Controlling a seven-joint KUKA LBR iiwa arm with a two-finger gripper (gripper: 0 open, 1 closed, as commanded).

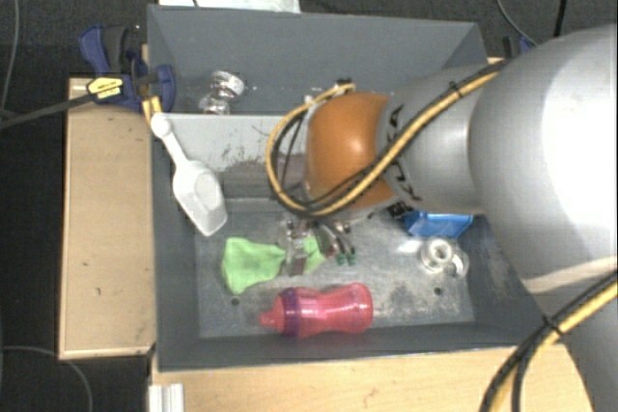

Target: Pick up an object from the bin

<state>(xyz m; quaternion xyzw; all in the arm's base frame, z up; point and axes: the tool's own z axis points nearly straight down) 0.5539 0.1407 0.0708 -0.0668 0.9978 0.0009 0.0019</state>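
- Robot's jaws hung over R edge of crumpled green soft piece (249, 262), bin floor, L of ctr; spread or pressed together, can't tell.
- Pink plastic bottle (319, 309) lay sideways just in front.

Bin (319, 43): plain grey; you'll see dark specks on its floor.
Scoop (196, 191): white.
Cloth (249, 262): light green.
Bottle (323, 309): pink, with a darker pink cap (274, 315).
Box (439, 224): blue.
Ring (439, 257): silver.
Cover (343, 150): orange, under yellow cables (282, 142).
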